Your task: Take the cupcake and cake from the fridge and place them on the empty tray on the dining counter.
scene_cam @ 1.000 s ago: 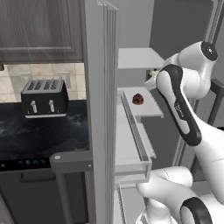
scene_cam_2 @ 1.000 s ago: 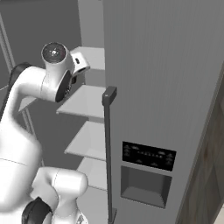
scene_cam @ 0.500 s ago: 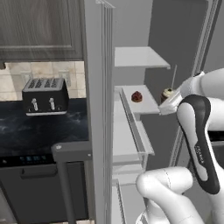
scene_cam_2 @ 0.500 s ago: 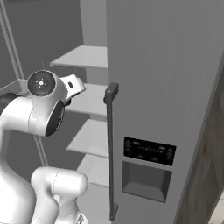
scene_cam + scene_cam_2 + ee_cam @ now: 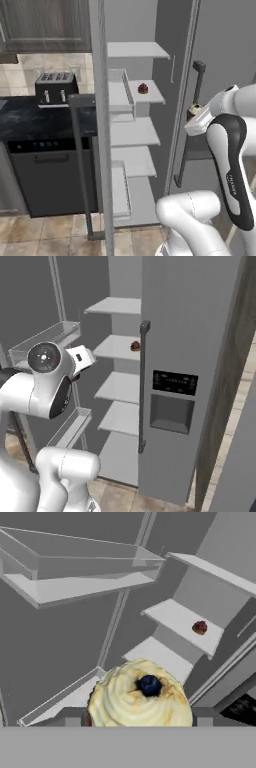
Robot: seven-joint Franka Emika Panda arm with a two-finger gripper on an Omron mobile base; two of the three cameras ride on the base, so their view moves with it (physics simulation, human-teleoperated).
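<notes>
Far off to my pincer's left, a toaster [image 5: 55, 86] sits on the black counter [image 5: 30, 120], with the open fridge [image 5: 190, 356] door's edge and its dark bar handle [image 5: 80, 160] between us. Next comes the fridge interior with its white shelves. The cake [image 5: 143, 88] rests on one of the middle shelves, well apart from my pincer and further into the fridge; in the hand view it [image 5: 199, 627] is a small dark lump beyond what I carry. My pincer [image 5: 196, 111] is outside the fridge, in front of its open side, closed around the cupcake [image 5: 141, 695], whose cream swirl with a dark blue berry on top shows right at my fingertips. From the left base camera the cupcake [image 5: 195, 108] peeks out at the tip of my hand.
</notes>
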